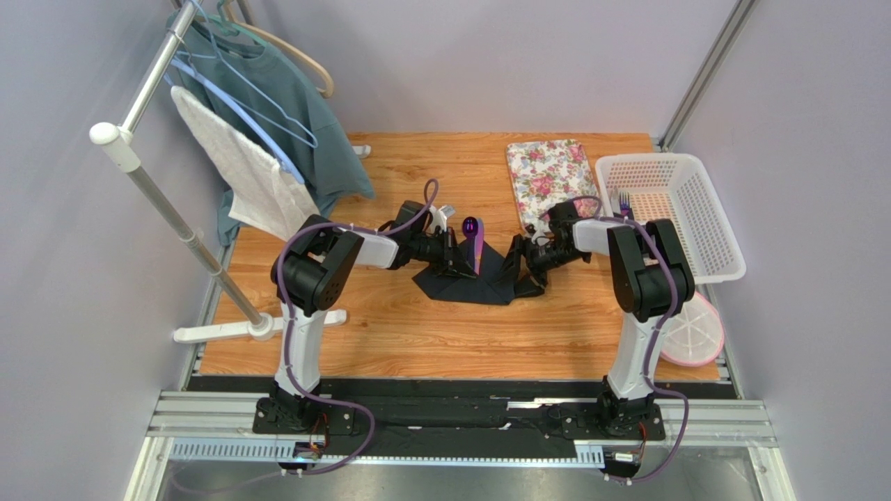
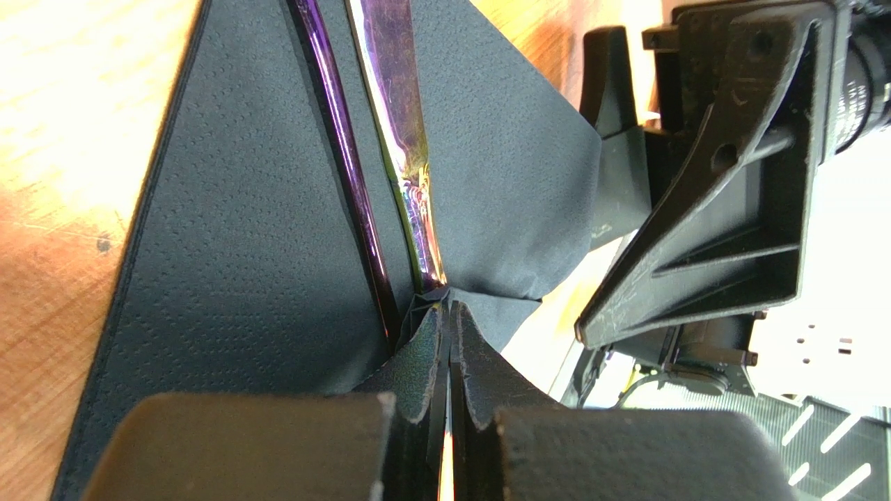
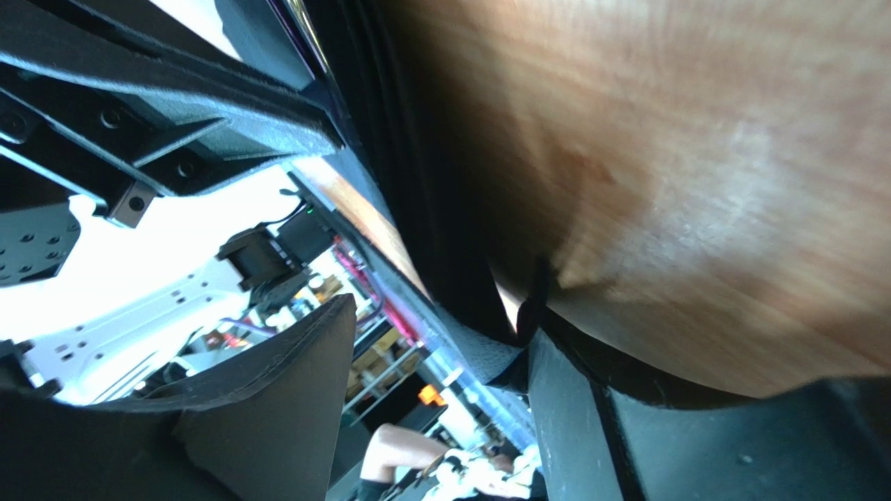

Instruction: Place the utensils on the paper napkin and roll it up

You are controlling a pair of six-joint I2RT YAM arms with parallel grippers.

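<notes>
Left gripper (image 2: 450,321) is pressed together, pinching a raised fold of the paper napkin (image 1: 473,285), which lies on the table (image 1: 418,334) between both arms, with the utensils (image 1: 475,242) inside the fold. Right gripper (image 1: 523,263) stands spread at the napkin's right edge. With no support there, the thin paper may unfold and the glossy cutlery may slide out.

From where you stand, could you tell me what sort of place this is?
Probably a robot lab cell staged with household props: grey walls box in a wooden table, two arms are bolted to a rail, and a clothes rack and basket stand by.
</notes>
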